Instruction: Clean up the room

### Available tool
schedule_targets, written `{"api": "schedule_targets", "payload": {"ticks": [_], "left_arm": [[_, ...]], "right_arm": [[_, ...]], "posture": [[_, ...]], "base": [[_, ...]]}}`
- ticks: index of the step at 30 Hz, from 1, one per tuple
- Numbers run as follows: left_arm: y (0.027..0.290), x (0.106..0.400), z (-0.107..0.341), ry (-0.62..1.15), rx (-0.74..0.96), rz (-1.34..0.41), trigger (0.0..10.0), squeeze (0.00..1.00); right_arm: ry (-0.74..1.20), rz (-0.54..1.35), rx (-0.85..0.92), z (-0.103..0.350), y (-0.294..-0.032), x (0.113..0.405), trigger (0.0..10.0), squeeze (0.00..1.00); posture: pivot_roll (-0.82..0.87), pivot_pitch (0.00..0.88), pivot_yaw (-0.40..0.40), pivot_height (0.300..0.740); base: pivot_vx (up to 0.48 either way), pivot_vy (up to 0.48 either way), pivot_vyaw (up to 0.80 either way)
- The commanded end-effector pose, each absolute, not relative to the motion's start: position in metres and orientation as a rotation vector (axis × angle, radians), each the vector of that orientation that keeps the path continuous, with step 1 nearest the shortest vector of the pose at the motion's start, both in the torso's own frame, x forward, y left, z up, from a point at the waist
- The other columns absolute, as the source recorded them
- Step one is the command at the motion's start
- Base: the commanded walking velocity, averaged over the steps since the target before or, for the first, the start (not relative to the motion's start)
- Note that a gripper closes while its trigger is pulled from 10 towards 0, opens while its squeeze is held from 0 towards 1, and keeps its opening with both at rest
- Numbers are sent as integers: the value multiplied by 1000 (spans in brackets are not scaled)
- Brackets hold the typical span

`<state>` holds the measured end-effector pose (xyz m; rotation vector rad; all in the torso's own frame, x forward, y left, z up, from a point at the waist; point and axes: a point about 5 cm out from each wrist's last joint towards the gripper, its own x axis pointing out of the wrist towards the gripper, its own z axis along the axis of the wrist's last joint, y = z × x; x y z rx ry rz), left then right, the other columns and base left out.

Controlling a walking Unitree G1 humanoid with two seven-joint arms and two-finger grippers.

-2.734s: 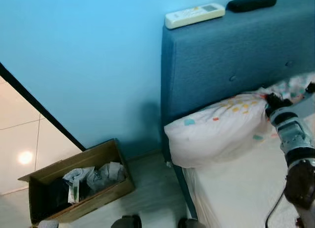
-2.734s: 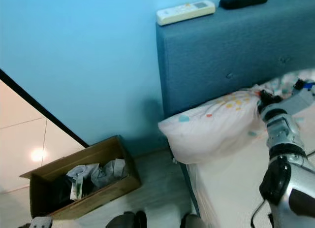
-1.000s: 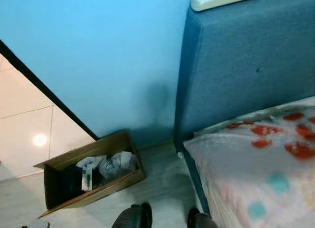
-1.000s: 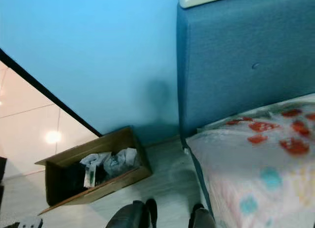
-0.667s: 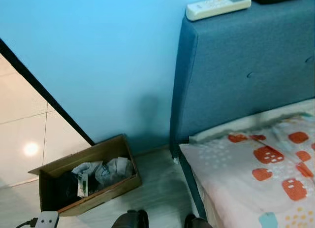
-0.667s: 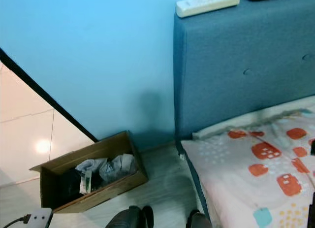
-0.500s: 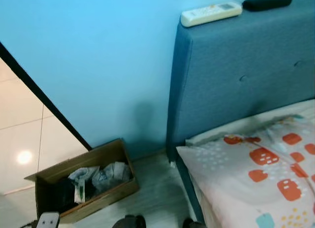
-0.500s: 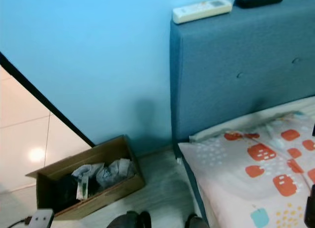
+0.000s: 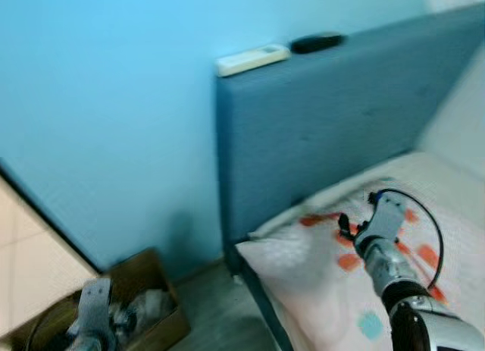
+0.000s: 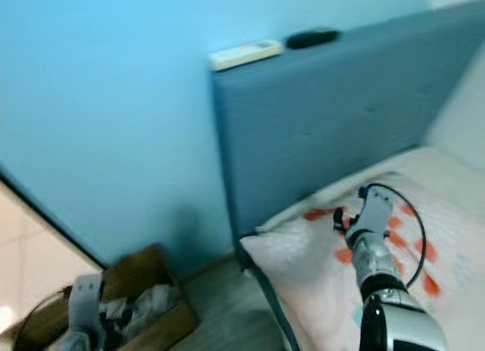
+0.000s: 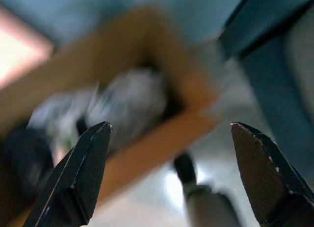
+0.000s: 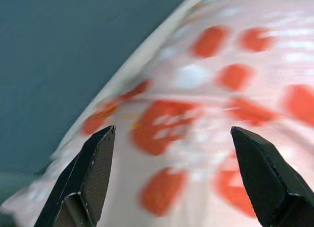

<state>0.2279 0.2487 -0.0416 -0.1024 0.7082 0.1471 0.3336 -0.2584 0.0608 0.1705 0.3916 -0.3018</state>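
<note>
A white pillow with orange patches lies at the head of the bed, against the blue headboard. My right gripper hovers just above the pillow, open, with only the patterned fabric between its fingers. My left gripper is open too, held low above a cardboard box of crumpled grey and white rubbish. The left arm stands at the lower left beside that box. The eye views are blurred.
A white remote and a black remote lie on top of the headboard. A white wall stands beyond the headboard at the right. The blue wall runs behind the box, and grey floor separates box and bed.
The camera has swung, shifting the bed and headboard leftward. My right arm has come into view over the pillow, and my left arm has risen beside the box.
</note>
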Motion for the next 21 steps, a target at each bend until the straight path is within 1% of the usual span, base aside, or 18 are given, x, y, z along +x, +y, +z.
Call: {"api": "schedule_targets", "payload": {"ticks": [1, 6, 11, 14, 21], "left_arm": [[243, 222, -48, 738, -143, 168, 10000, 0], [235, 232, -44, 713, -171, 171, 10000, 0], [226, 238, -43, 700, -183, 160, 10000, 0], [224, 240, -42, 700, -187, 160, 10000, 0], [226, 230, -49, 741, -176, 176, 10000, 0]], "right_arm": [[402, -274, 152, 57, -251, 333, 10000, 0], [392, -213, 110, 58, -242, 335, 10000, 0], [383, -191, 73, 59, -238, 337, 10000, 0], [375, -180, 95, 61, -237, 338, 10000, 0], [402, -230, 102, 59, -244, 336, 10000, 0]], "posture": [[106, 19, 11, 740], [95, 4, 2, 740], [83, 0, -13, 740], [84, 0, -17, 740], [74, 0, -23, 715]], "base": [[0, 0, -688], [0, 0, -631], [0, 0, 0], [0, 0, 0], [0, 0, 0]]}}
